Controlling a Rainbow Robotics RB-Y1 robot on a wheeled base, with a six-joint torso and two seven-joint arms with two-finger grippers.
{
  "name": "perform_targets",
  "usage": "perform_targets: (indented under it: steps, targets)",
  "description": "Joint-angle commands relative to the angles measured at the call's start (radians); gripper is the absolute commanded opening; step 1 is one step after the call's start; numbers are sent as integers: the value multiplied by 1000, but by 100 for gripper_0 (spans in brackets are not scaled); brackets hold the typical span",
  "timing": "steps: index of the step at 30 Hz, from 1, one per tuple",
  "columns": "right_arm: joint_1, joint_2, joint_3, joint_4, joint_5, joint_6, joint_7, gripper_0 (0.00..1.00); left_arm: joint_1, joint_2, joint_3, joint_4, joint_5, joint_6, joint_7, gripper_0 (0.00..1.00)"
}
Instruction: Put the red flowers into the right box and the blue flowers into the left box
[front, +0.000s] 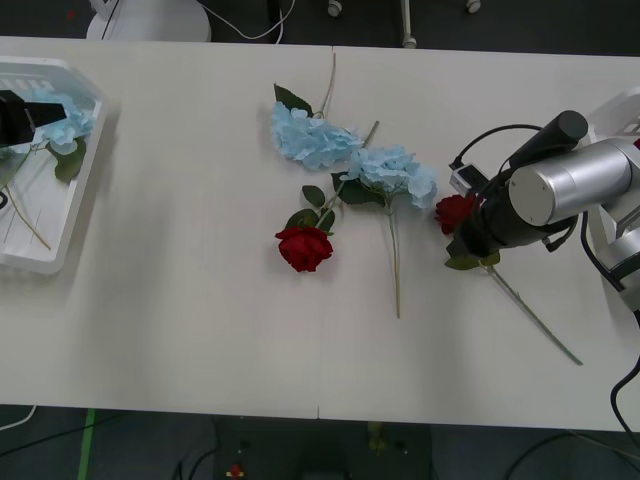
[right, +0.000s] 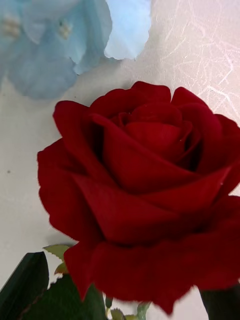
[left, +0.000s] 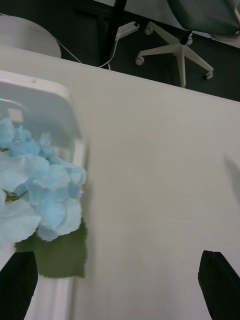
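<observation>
One red rose (front: 455, 212) lies on the table at the right, its stem (front: 535, 320) running toward the front edge. My right gripper (front: 470, 238) hovers over the stem just below the head. It is open, with its black fingers (right: 22, 285) either side of the rose (right: 145, 190). A second red rose (front: 303, 247) lies mid-table. Two blue flowers (front: 312, 137) (front: 397, 172) lie behind it. Another blue flower (left: 35, 195) rests in the left box (front: 75, 215). My left gripper (front: 10, 118) is above it, open and holding nothing.
The white table carries a seam down its middle. A white shape (front: 622, 108) shows at the far right edge behind my right arm. Chair bases and cables stand on the dark floor beyond the table's far edge.
</observation>
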Motion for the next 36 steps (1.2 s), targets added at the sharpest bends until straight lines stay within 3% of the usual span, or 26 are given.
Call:
perform_targets:
  steps: [1, 13, 15, 20, 23, 27, 34, 35, 36]
  targets:
    - [-3, 20, 36, 16, 16, -28, 47, 85, -108, -46, -83, -103, -97, 17, 283, 100]
    - [-1, 39, 43, 64, 22, -73, 52, 84, -264, -368, -318, -71, -488, -32, 320, 100]
    - [-1, 39, 43, 64, 17, -73, 50, 71, -295, -424, -352, -33, -522, -49, 315, 100]
    - [-1, 39, 43, 65, 16, -73, 43, 21, -340, -521, -434, 92, -573, -210, 314, 100]
    - [-1, 39, 43, 65, 16, -73, 35, 4, -378, -558, -491, 222, -582, -373, 307, 100]
    - [-1, 39, 43, 65, 19, -82, 29, 0, -427, -587, -554, 372, -589, -497, 292, 100]
    - [-7, 37, -23, 64, 10, -71, 15, 0, -438, -590, -595, 434, -599, -517, 229, 100]
    - [-9, 37, -36, 62, 8, -61, 15, 0, -438, -590, -597, 438, -600, -517, 229, 90]
    - [-15, 36, -62, 59, 4, -39, 12, 0, -436, -590, -598, 443, -602, -517, 228, 57]
